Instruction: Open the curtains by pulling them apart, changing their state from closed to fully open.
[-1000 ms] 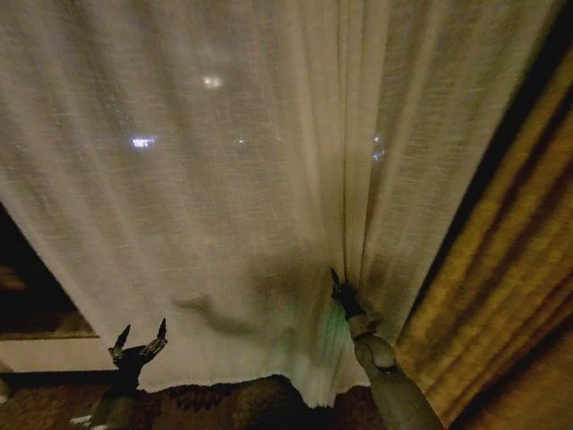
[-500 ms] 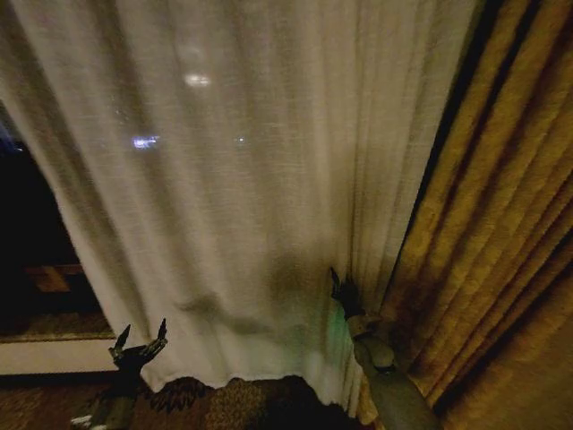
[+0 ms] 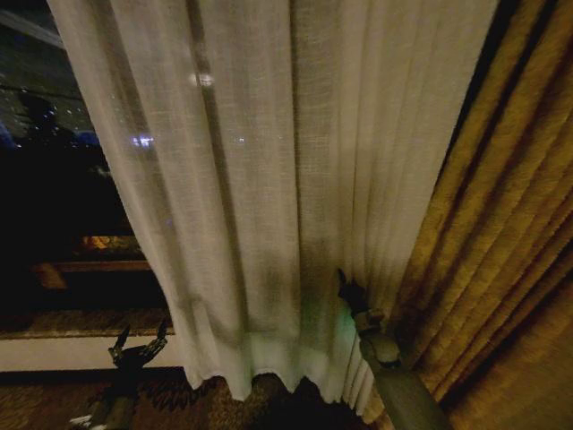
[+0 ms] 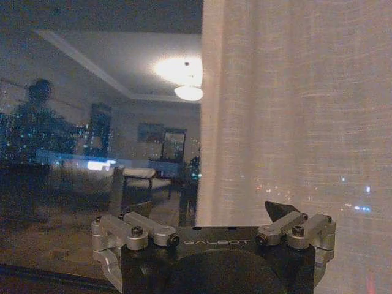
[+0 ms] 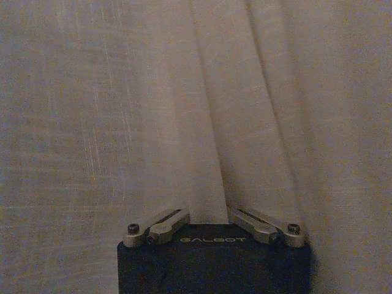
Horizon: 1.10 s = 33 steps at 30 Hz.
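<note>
The sheer cream curtain [image 3: 269, 179] hangs bunched in pleats across the middle of the head view, its left edge slanting down from the top left. My right gripper [image 3: 346, 285] sits low against it, shut on a vertical fold of the curtain [image 5: 208, 184], which runs down between the closed fingers [image 5: 164, 222]. My left gripper [image 3: 141, 333] is open at the lower left, just left of the curtain's hem and touching nothing. In the left wrist view the curtain edge [image 4: 294, 122] hangs beyond one open fingertip [image 4: 278, 211], beside bare glass.
Thick golden-brown drapes [image 3: 510, 269] fill the right side, close behind my right arm. The dark window glass [image 3: 63, 179] is bare at the left, with a low sill [image 3: 72, 322] and white baseboard under it. Patterned carpet [image 3: 188, 403] lies below the hem.
The head view has not turned. The curtain's left edge has drawn rightward with my right gripper, bunching tighter and baring dark window at the left. The left gripper stays open.
</note>
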### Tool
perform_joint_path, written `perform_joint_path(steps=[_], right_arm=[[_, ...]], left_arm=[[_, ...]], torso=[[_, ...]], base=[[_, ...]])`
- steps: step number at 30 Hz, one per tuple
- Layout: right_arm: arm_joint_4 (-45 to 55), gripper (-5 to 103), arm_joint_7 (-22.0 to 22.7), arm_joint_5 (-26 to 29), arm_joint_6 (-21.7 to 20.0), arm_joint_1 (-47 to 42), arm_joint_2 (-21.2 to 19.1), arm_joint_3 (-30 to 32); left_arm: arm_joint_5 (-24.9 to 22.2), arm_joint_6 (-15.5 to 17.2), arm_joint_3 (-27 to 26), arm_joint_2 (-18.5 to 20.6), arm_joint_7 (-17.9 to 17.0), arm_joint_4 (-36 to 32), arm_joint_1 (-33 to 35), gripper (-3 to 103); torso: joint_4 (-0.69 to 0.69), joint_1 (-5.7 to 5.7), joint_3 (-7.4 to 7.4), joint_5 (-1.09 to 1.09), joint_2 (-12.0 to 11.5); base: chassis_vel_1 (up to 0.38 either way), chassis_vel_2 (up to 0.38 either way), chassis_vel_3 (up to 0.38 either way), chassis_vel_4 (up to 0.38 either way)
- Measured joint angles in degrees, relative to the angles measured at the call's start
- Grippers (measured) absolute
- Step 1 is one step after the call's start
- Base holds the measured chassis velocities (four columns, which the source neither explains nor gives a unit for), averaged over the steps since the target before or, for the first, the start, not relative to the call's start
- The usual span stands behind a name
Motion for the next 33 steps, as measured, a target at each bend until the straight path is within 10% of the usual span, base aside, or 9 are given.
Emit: perform_joint_path(steps=[16,20,33], right_arm=[[-1.85,0,11.54,0.55,-5.89,0.66,-3.82,6.24],[1.99,-2,9.25,3.57,-6.53,-1.39,-3.92,4.84],[16.81,41,-0.85,9.20,-8.82,-8.43,-4.24,-3.37]], left_arm=[[0.00,0.00,0.01,0.00,0.00,0.00,0.00,100],[0.00,0.00,0.01,0.00,0.00,0.00,0.00,100],[0.00,0.00,0.01,0.00,0.00,0.00,0.00,100]], torso=[[-0.01,-0.01,0.00,0.00,0.00],[-0.02,-0.01,0.00,0.01,0.00],[-0.01,0.00,0.00,-0.01,0.00]], base=[[0.000,0.000,0.000,0.000],[0.000,0.000,0.000,0.000],[0.000,0.000,0.000,0.000]])
